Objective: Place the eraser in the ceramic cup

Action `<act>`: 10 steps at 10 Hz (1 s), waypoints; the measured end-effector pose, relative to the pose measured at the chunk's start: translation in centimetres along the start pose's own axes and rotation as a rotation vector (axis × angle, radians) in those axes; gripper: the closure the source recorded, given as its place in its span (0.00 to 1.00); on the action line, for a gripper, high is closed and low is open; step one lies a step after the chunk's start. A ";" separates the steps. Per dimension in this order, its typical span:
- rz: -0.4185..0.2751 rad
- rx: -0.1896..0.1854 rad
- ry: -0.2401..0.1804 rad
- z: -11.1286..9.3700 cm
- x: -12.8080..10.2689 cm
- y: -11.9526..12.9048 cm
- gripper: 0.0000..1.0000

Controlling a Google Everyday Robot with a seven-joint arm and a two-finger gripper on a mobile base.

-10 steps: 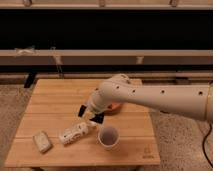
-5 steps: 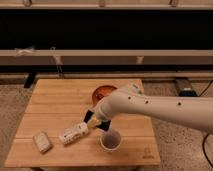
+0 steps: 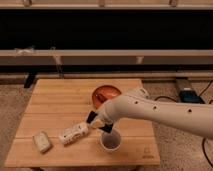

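The white ceramic cup [image 3: 110, 141] stands upright near the front edge of the wooden table [image 3: 55, 97]. My gripper [image 3: 100, 123] is at the end of the white arm that reaches in from the right. It hovers just above and left of the cup's rim. Black pieces show at the gripper's end, and the pale eraser is held between them. No eraser lies on the visible tabletop.
An orange-brown bowl [image 3: 106, 94] sits behind the gripper, partly hidden by the arm. A white bottle [image 3: 73, 133] lies on its side left of the cup. A pale beige packet [image 3: 41, 141] lies at the front left. A dark shelf wall runs behind the table.
The gripper has moved a short way to just above and left of the cup. The cup has shifted slightly; bottle and packet have not moved.
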 end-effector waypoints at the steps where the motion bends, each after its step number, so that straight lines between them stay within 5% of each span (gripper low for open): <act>1: 0.004 0.003 -0.004 -0.2 0.1 0.1 1.00; 8: 0.040 -0.010 -0.005 -0.7 1.8 2.0 0.98; 10: 0.053 -0.019 -0.003 -0.6 2.1 2.6 0.79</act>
